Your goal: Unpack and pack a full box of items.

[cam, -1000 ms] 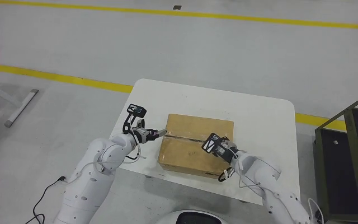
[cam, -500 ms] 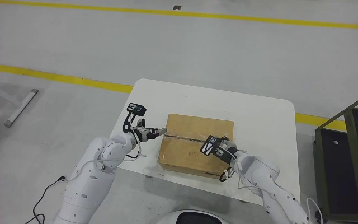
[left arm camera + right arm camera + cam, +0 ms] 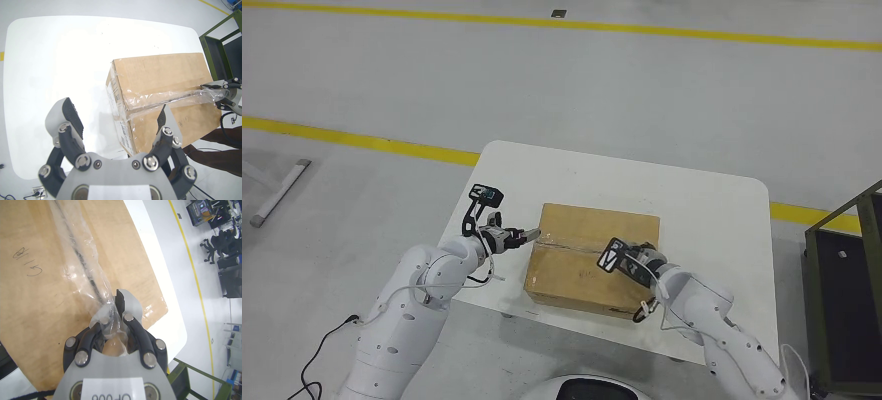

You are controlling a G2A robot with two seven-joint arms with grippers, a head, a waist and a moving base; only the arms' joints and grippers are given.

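Note:
A closed brown cardboard box [image 3: 587,260] [image 3: 166,75] [image 3: 37,256] lies near the front of the white table [image 3: 692,195]. Clear packing tape [image 3: 170,95] [image 3: 85,262] runs along its top seam, crumpled and partly lifted. My right gripper [image 3: 111,306] [image 3: 642,253] [image 3: 213,88] is over the box top near its right end, shut on the peeled end of the tape. My left gripper [image 3: 121,115] [image 3: 532,237] hovers open just off the box's left end, level with the seam, holding nothing.
A green metal rack [image 3: 842,290] [image 3: 219,47] stands right of the table. Bare table surface [image 3: 66,56] stretches behind and left of the box. Yellow floor lines [image 3: 362,140] run behind the table.
The right gripper has shifted slightly left along the box top, pulling the tape with it. The left arm has barely moved.

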